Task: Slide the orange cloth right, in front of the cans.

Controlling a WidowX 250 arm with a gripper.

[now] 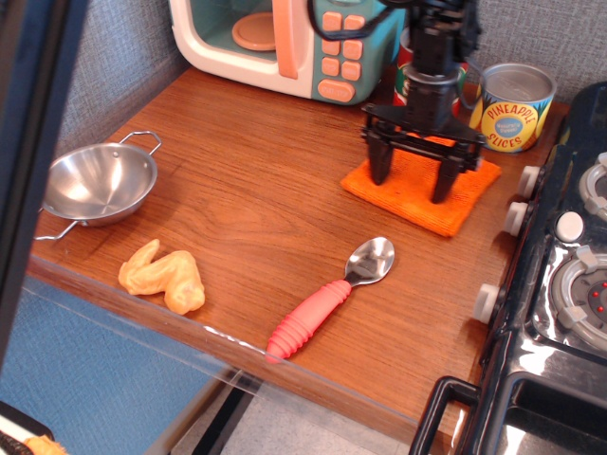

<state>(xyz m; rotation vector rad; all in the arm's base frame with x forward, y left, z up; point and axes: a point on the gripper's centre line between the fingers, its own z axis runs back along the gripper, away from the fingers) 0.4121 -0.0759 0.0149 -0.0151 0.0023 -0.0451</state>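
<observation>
The black two-fingered tool (411, 179) stands with its fingers spread apart, both tips planted down on the bright orange terry cloth (422, 185), clamped on nothing. That cloth lies flat on the brown wooden desk (256, 199), just in front of the yellow-and-blue pineapple slices can (511, 107) and the red-and-white tomato sauce can (403, 85), which is mostly hidden behind the arm.
</observation>
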